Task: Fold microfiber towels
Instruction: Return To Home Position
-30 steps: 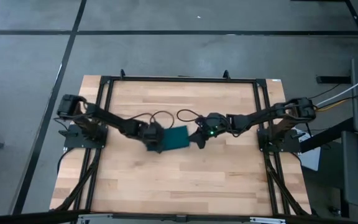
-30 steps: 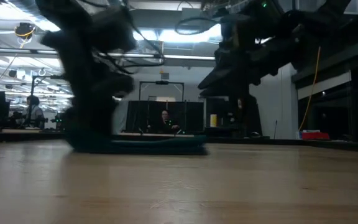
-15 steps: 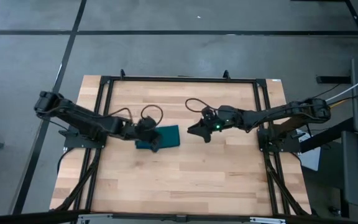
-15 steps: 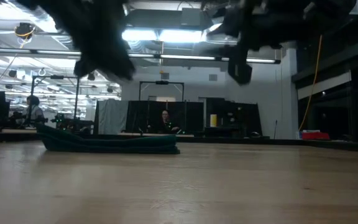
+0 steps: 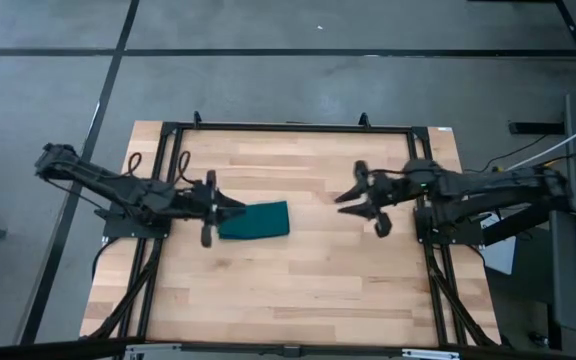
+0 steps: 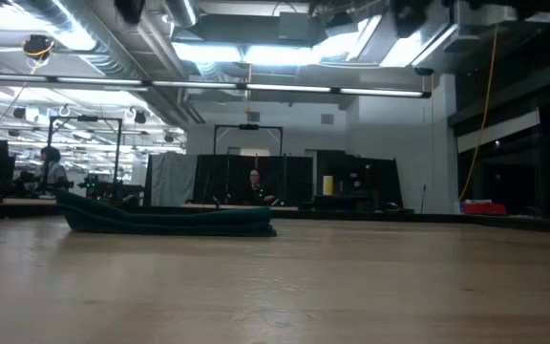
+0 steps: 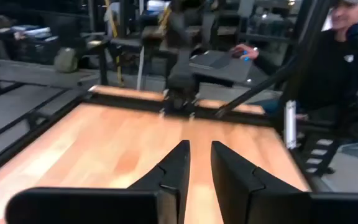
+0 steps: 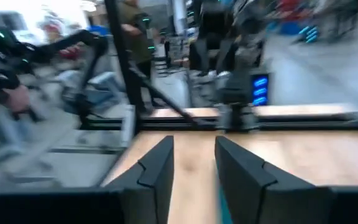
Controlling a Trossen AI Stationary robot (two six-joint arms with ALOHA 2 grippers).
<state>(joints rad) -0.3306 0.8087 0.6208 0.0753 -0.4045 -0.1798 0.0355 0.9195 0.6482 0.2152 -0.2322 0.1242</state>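
Towel (image 5: 254, 221) lies folded into a flat teal rectangle on the desk (image 5: 298, 290), left of centre, nothing resting on it. L gripper (image 5: 230, 206) hangs by its left edge, raised off the desk, fingers parted w/ a narrow gap, empty. R gripper (image 5: 342, 198) is well apart to the right, fingers also parted, empty. Fold looks done, so the step in hand is prob. homing the arms. Next move needs both drawn back w/o snagging the cloth. No containers in view.

Two slim black jointed arms (image 5: 118, 188), looped black cables (image 5: 181, 162), wedge-shaped dark gripper fingers (image 7: 173, 174)
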